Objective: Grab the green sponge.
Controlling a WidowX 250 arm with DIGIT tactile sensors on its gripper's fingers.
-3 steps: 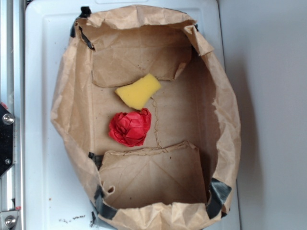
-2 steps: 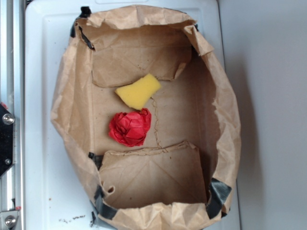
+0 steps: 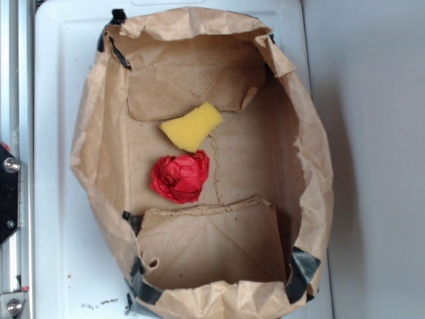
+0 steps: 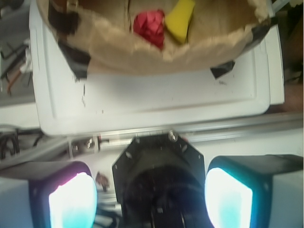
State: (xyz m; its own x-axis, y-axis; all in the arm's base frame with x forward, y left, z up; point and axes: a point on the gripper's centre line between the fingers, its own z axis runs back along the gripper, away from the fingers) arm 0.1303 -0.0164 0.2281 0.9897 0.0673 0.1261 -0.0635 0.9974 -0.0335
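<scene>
The green sponge (image 3: 192, 126), which looks yellow, lies flat on the floor of an open brown paper bag (image 3: 99, 133), just above a red crumpled paper ball (image 3: 179, 177). In the wrist view the sponge (image 4: 180, 20) and the ball (image 4: 149, 27) show at the top, inside the bag. My gripper (image 4: 151, 197) is open at the bottom of that view, its two pads far apart with nothing between them, well short of the bag. The gripper is out of the exterior view.
The bag sits on a white tray (image 3: 56, 232) whose near rim (image 4: 142, 102) lies between my gripper and the bag. Black tape (image 3: 302, 266) holds the bag's corners. A metal rail and black mount (image 3: 8, 193) stand at the left edge.
</scene>
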